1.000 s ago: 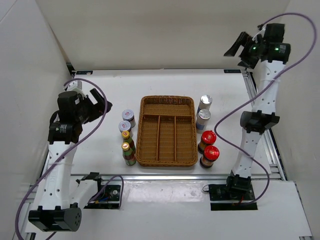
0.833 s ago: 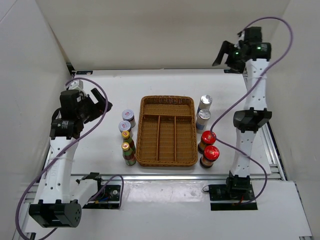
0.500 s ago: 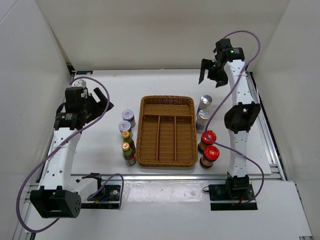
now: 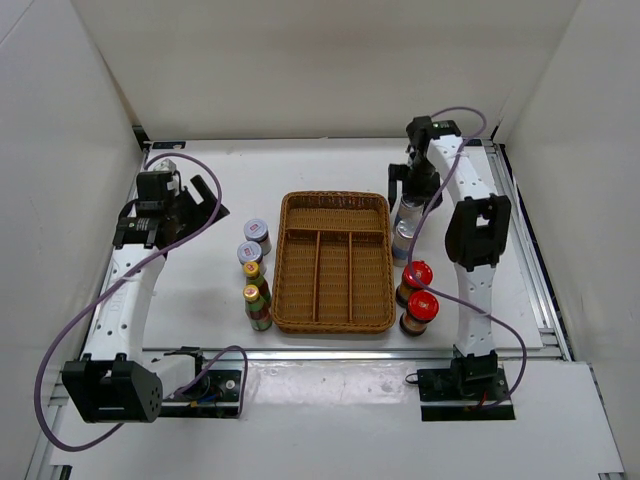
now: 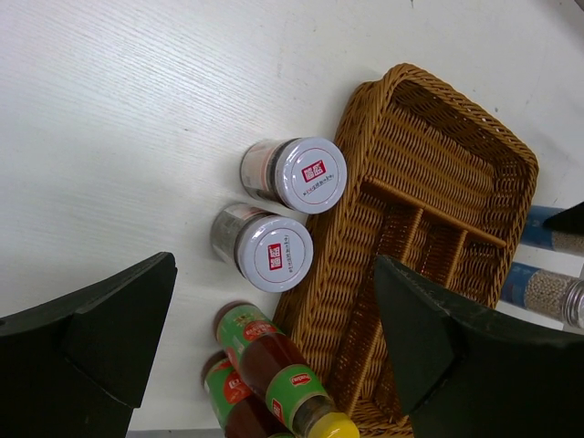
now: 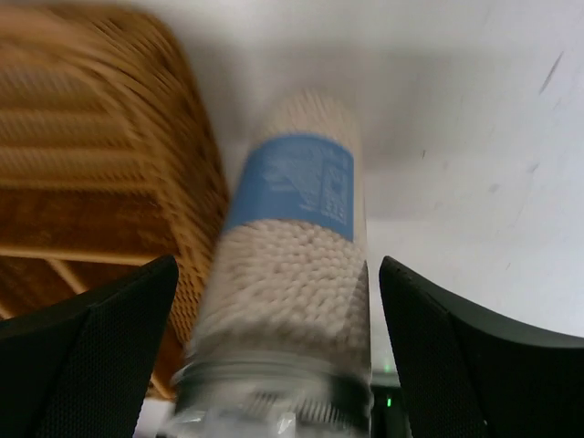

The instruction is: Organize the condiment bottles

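Observation:
Eight condiment bottles stand around the wicker tray (image 4: 335,300). On its right are two silver-capped cylinders (image 4: 404,240), then two red-capped bottles (image 4: 416,275) (image 4: 421,306). On its left are two grey-lidded jars (image 4: 257,231) (image 5: 274,255) and two green yellow-capped bottles (image 4: 257,300) (image 5: 274,360). My right gripper (image 4: 408,192) (image 6: 278,365) is open, one finger on each side of the far cylinder (image 6: 297,265), with gaps to both fingers (image 6: 474,347). My left gripper (image 4: 205,210) (image 5: 274,263) is open and empty, above the table left of the jars.
The tray (image 5: 429,182) has one crosswise compartment at the far end and three long ones, all without bottles. White walls enclose the table on three sides. A metal rail (image 4: 520,240) runs along the right edge beside the right arm.
My right arm swung down from high at the back right onto the far silver-capped cylinder. My left arm shifted slightly, its gripper still open. No bottle has moved.

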